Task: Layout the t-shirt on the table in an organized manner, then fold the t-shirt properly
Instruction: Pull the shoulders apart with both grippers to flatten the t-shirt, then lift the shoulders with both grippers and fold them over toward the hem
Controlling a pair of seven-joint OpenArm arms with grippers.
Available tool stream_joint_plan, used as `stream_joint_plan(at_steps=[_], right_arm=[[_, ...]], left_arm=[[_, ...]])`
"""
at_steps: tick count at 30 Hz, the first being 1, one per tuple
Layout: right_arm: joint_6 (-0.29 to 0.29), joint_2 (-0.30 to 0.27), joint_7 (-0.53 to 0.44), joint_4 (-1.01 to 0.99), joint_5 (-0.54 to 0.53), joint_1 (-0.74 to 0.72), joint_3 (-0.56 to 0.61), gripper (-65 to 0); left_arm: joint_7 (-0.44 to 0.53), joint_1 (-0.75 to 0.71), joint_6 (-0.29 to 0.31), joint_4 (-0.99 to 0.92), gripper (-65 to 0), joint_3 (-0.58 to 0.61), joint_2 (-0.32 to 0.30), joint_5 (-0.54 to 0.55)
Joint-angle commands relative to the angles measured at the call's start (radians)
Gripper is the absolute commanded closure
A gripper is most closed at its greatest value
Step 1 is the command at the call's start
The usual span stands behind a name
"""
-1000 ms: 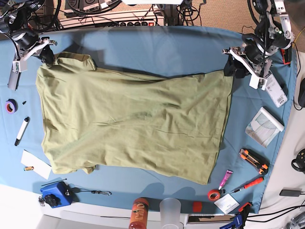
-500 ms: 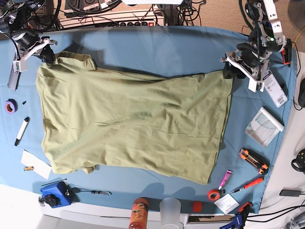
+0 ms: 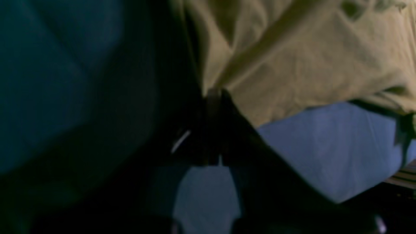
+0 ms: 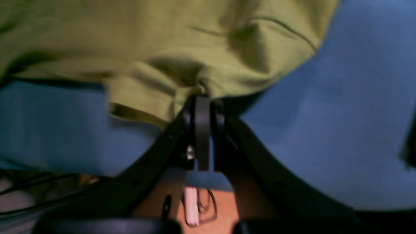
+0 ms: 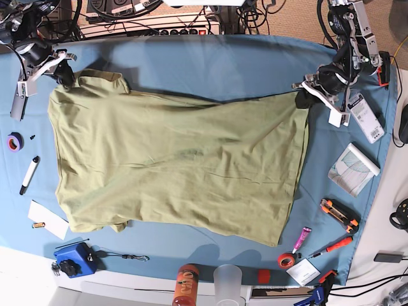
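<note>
Since a second ago, the left gripper has come down and closed on the far hem corner. Spread across the table (image 5: 210, 67), the t-shirt (image 5: 178, 166) is pinched at both far corners; the right gripper (image 5: 64, 75) is clamped on the shoulder. Both corners should be pulled apart evenly so wrinkles are flattened without dragging.

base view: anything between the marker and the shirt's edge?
Nothing. In the base view, only bare blue table separates the marker from the t-shirt.
</note>
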State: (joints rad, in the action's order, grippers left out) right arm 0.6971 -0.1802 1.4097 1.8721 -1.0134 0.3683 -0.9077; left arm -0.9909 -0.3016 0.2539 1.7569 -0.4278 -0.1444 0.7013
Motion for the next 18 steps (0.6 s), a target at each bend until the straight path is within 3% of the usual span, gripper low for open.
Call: stream_joint_plan(at_steps=[1, 7, 13, 18], right_arm=[[0.001, -0.02, -0.013, 0.018, -0.029, 0.0, -0.011, 0.0], [0.001, -0.029, -0.013, 0.018, -0.045, 0.021, -0.011, 0.0], [0.001, -0.07, -0.013, 0.018, -0.045, 0.052, -0.027, 0.0], [0.001, -0.069, -0.013, 0.018, -0.045, 0.053, -0.083, 0.0]], left_arm=[[-0.07, -0.012, -0.025, 0.011, 0.0, -0.001, -0.006, -0.043], [-0.146, -0.012, -0.029, 0.085, 0.0, -0.002, -0.017, -0.043], [-0.144, -0.012, -0.029, 0.098, 0.0, -0.005, -0.043, -0.047], [-0.15, -0.014, -0.029, 0.098, 0.0, -0.05, -0.042, -0.048]])
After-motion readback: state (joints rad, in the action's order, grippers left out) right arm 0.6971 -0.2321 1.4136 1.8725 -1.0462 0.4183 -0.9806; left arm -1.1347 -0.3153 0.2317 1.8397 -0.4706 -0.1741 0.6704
